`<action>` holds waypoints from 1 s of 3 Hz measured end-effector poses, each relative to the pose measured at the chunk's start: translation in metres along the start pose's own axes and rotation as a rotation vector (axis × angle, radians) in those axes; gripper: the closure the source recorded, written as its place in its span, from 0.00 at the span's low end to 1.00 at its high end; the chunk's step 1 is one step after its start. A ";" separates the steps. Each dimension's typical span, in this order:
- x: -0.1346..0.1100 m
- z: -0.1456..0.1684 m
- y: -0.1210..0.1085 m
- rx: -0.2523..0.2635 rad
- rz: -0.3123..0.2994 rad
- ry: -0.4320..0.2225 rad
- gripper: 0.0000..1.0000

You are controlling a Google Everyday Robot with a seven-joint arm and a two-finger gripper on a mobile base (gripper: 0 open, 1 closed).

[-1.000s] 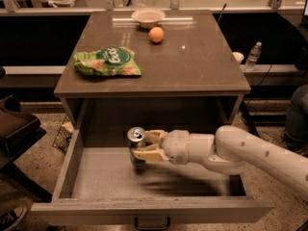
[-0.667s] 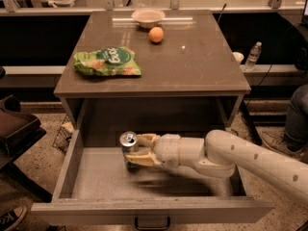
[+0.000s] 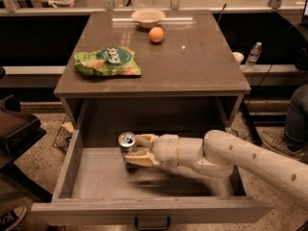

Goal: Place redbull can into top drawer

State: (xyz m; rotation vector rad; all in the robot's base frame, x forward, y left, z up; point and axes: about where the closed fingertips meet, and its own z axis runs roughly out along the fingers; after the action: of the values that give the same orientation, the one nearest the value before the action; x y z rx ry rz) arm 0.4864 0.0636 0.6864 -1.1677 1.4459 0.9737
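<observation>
The top drawer [image 3: 96,182] is pulled wide open under the cabinet top, with a small dark handle at its front panel. The redbull can [image 3: 127,149] stands upright inside the drawer, left of the middle, silver top showing. My gripper [image 3: 136,150] reaches in from the right on a white arm and is opening around the can, one finger behind it and one in front. The can's base is at or just above the drawer floor; I cannot tell which.
On the cabinet top lie a green chip bag [image 3: 108,61], an orange [image 3: 155,34] and a white bowl [image 3: 148,17]. A water bottle [image 3: 252,56] stands on the ledge at the right. A person's leg [image 3: 294,119] is at the far right, a dark chair [image 3: 14,126] at the left.
My gripper has carried the can leftward and a little lower inside the drawer.
</observation>
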 end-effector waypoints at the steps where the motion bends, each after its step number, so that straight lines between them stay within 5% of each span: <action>1: -0.001 0.001 0.001 -0.003 -0.001 -0.001 0.39; 3: -0.002 0.004 0.003 -0.010 -0.002 -0.002 0.00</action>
State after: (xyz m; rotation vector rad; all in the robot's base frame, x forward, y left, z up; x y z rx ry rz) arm 0.4847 0.0688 0.6876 -1.1752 1.4390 0.9815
